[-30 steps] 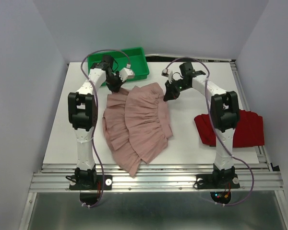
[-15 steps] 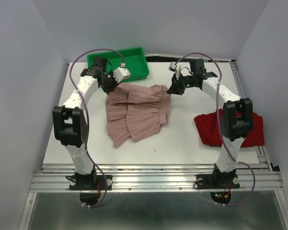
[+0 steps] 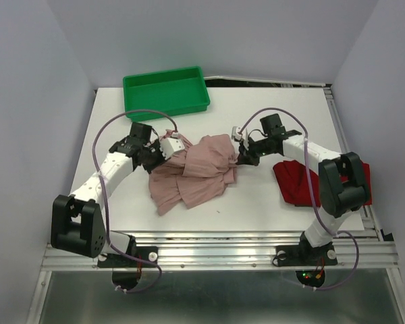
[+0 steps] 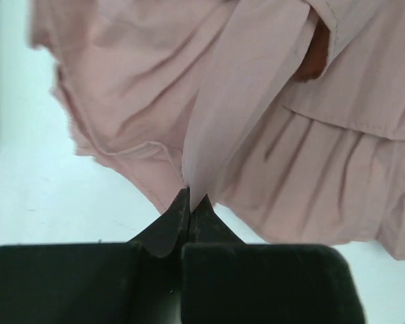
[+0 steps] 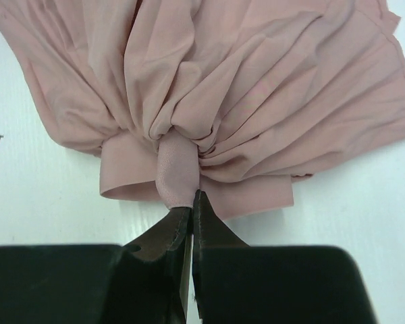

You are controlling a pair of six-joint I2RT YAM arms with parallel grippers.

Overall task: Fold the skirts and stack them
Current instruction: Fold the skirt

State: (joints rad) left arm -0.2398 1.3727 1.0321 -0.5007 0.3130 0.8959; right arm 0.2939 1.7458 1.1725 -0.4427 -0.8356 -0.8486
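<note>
The dusty pink ruffled skirt (image 3: 196, 169) lies bunched in the middle of the table, its far edge lifted and drawn toward the near side. My left gripper (image 3: 163, 150) is shut on its left top edge; the left wrist view shows the pink cloth (image 4: 256, 101) pinched at the fingertips (image 4: 179, 209). My right gripper (image 3: 240, 156) is shut on the skirt's right top edge, with gathered cloth (image 5: 209, 88) bunched at the fingertips (image 5: 206, 216). The dark red skirt (image 3: 298, 181) lies folded at the right, partly hidden behind my right arm.
A green plastic tray (image 3: 166, 90) stands at the back left of the white table (image 3: 270, 209). The table's right edge runs under the red skirt. Grey walls close in the left, back and right.
Both grippers have pulled the pink skirt's top edge from the back of the table toward the near side. The skirt has bunched up and doubled over on itself.
</note>
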